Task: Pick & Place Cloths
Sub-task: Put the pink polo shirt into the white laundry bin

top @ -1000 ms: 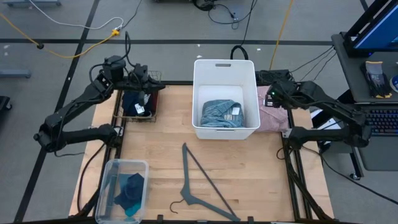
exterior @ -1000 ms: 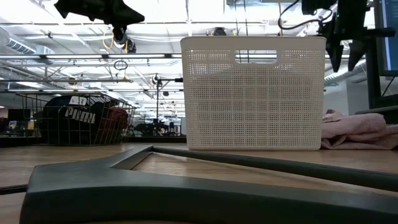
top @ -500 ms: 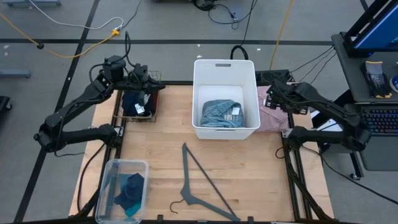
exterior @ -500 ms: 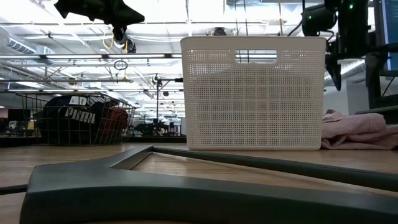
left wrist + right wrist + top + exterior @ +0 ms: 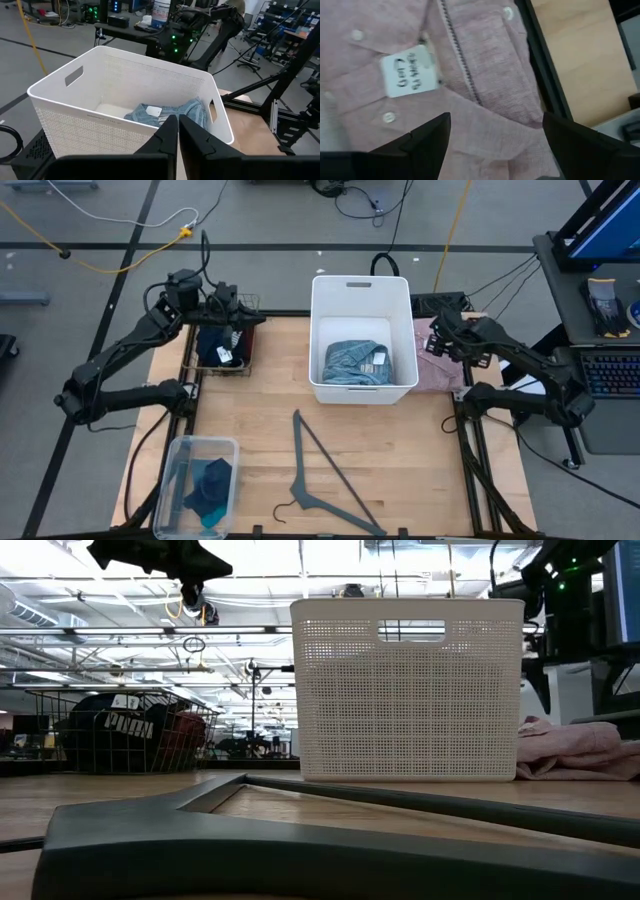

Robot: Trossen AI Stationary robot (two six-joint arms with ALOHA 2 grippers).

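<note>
With the right gripper (image 5: 492,142) hanging over the pink garment (image 5: 485,65) at the bench's right edge, jaws spread wide and empty, a shallow pinch could catch only one layer and unfold it. Left gripper (image 5: 178,135) waits shut and empty above the wire basket (image 5: 222,340); a blue cloth (image 5: 355,362) lies in the white bin (image 5: 317,310).

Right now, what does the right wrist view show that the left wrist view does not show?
Only the right wrist view shows the pink garment, with its white tag and buttons, lying under the open right gripper. Only the left wrist view shows the white basket with the folded light-blue garment inside, beyond the shut left gripper. Both views show the wooden table.
</note>
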